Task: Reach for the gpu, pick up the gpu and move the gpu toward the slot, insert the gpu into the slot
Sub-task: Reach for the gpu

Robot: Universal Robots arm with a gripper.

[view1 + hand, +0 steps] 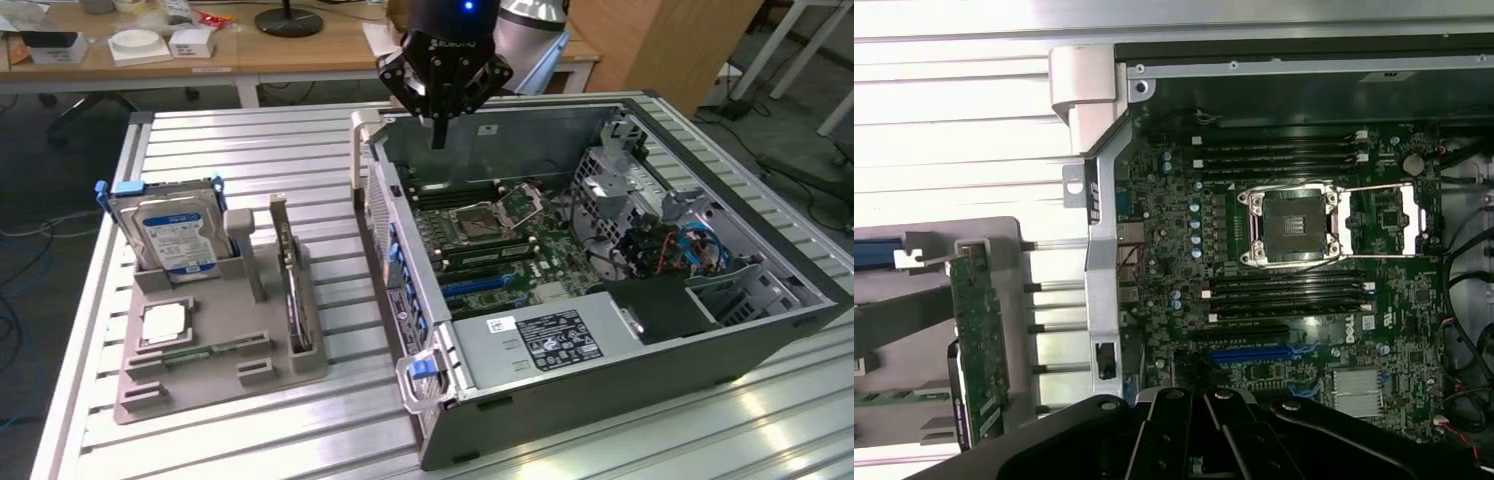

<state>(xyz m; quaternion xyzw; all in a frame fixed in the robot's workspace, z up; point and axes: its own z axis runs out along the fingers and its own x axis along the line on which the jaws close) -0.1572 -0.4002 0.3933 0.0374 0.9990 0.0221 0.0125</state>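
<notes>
Over the far end of the open computer case (627,380), the gripper (438,132) hung with its jaws pressed fully together, holding nothing. Its tips pointed down into the case and touched no part.

Task item: the gpu (283,265) stood on its long edge in a groove of the grey holder tray (267,365), on the slatted metal table (240,150). It was off to the exterior view's left of the case, well apart from the gripper. The wrist view showed its green component face and silver end bracket, with the card seated in the holder.

Same tray: the hard drive (171,235), blue label facing out, stood upright just beside the gpu, nearer the exterior view's left. A small processor chip (163,322) lay flat in front of the drive. A memory stick (200,353) stood on its long edge in front of the chip.

Inside the case: the motherboard (534,250) was exposed, and the processor socket (474,222) had its metal frame visible. The blue slot (477,285) on the board sat unoccupied. Loose cables (661,250) ran along the exterior view's right side.
</notes>
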